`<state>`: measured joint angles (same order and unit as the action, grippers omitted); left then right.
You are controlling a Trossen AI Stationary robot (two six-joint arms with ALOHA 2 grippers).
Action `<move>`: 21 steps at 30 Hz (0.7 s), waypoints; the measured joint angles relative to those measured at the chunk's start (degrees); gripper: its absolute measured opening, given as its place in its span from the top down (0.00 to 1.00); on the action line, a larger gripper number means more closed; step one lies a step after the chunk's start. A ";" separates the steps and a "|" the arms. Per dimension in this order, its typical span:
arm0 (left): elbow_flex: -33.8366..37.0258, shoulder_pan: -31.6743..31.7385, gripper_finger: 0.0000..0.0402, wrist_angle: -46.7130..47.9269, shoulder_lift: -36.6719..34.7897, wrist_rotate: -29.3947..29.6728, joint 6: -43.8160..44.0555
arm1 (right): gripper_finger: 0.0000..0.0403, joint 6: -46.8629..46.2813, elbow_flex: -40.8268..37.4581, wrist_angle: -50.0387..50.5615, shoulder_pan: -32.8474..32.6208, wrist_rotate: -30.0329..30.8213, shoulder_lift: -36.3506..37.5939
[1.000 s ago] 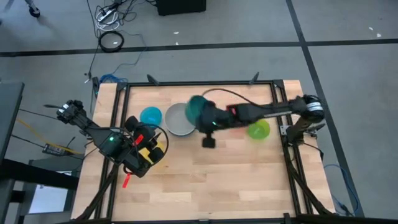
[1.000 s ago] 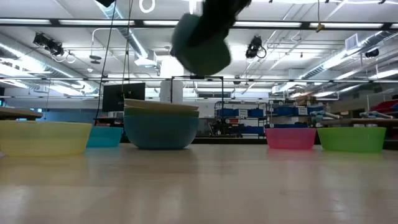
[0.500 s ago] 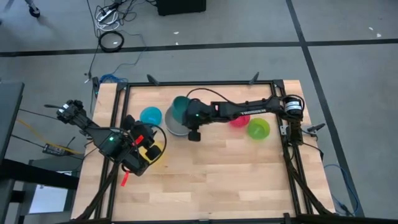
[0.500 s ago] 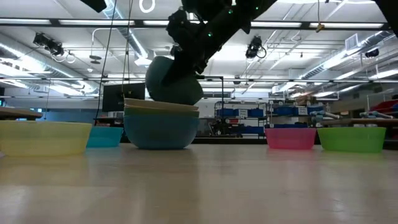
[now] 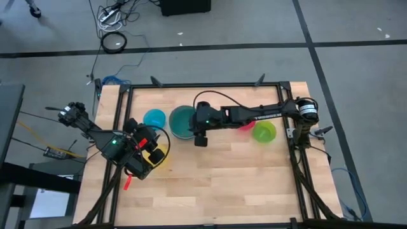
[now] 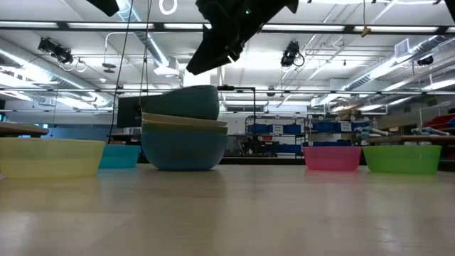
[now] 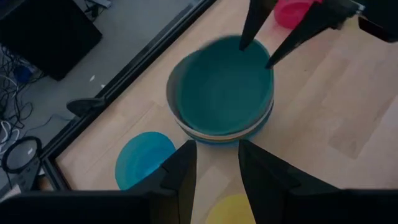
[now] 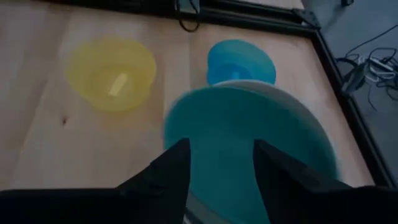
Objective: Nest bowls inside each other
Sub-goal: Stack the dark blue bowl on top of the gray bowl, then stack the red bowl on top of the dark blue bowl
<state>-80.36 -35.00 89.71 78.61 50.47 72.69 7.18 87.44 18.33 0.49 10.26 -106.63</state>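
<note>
A teal bowl (image 5: 182, 121) sits mouth up in a grey-white bowl (image 6: 185, 122), which sits in a blue bowl (image 6: 183, 148); the stack stands at the table's far middle. The teal bowl (image 6: 186, 103) leans a little. My right gripper (image 6: 206, 60) hangs open just above its rim, fingers apart over the bowl's mouth (image 8: 221, 149), touching nothing. My left gripper (image 7: 216, 146) waits open at the table's left, over a yellow bowl (image 5: 160, 156).
A cyan bowl (image 5: 154, 118) stands left of the stack. A pink bowl (image 6: 332, 157) and a lime bowl (image 5: 264, 131) stand to its right, under and beside the right arm. The table's near half is bare wood (image 5: 222, 184). A black frame (image 5: 203, 85) rims the table.
My right gripper has carried the teal bowl toward the table's left and down over the stack, then opened and let go. The teal bowl has dropped from hanging tilted in the fingers into the grey-white bowl.
</note>
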 joint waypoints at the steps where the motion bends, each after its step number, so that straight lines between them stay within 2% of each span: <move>1: 0.01 0.02 0.68 0.05 0.00 -0.02 0.00 | 0.60 0.00 0.00 0.05 -0.19 0.01 0.15; 4: 0.02 0.02 0.68 0.02 0.00 -0.03 0.02 | 0.60 -0.01 -0.02 1.02 -0.87 0.53 0.38; 7: 0.00 0.02 0.68 -0.03 0.00 -0.23 0.56 | 0.60 -0.97 0.00 6.68 -1.37 4.52 1.82; 15: 0.00 -0.05 0.68 0.27 0.05 -3.63 1.16 | 0.60 -13.20 -1.36 37.88 0.34 12.88 4.77; 18: 0.02 -0.17 0.68 0.23 0.11 -3.87 1.16 | 0.60 -18.72 -4.43 46.83 2.34 12.90 4.81; 21: 0.00 -0.74 0.68 0.24 0.11 -3.86 1.16 | 0.60 -22.66 -8.85 50.08 4.45 9.63 4.81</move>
<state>-80.36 -35.74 89.95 78.72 46.61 73.84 -15.48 78.59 68.41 4.94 19.89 -101.82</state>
